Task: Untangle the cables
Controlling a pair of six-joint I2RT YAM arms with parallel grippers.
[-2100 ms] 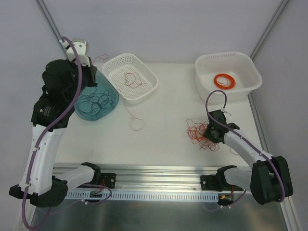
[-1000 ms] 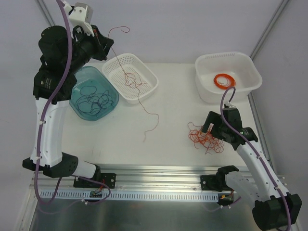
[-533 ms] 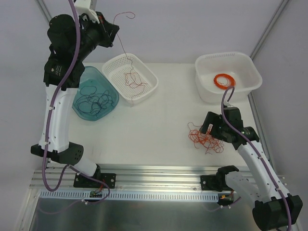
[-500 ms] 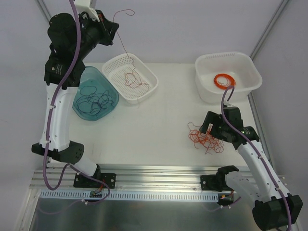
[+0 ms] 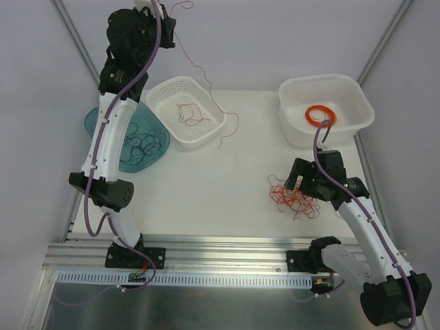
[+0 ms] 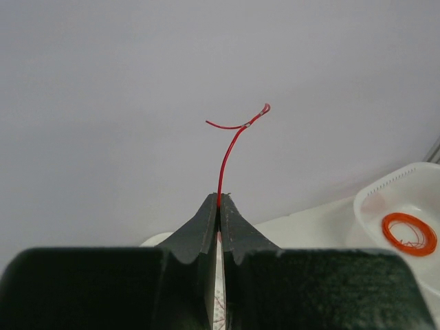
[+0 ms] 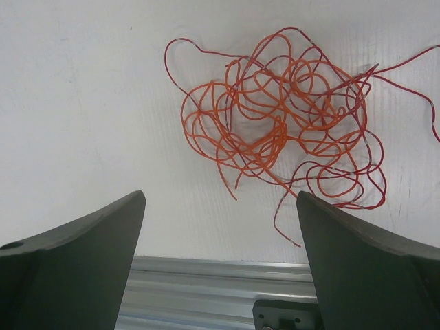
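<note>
The left gripper (image 6: 218, 201) is raised high above the far left corner of the table (image 5: 206, 192), its jaws pressed together on one red wire (image 6: 225, 155). A short curled end sticks up past the fingertips, and in the overhead view the long rest hangs down across the white perforated basket (image 5: 205, 97), its free end dangling by the basket's right side. A few red wires (image 5: 192, 113) lie in that basket, and dark wires (image 5: 141, 144) lie in the teal bowl (image 5: 93, 120) at the table's left edge. The right gripper (image 7: 221, 196) hovers with its jaws spread wide over the tangle (image 7: 275, 124) of orange and red cables — a loose knot lying on the table near the right edge, clear of both fingers. The white tub (image 5: 361, 103) at the far right corner holds a neat orange coil ring (image 5: 321, 115).
</note>
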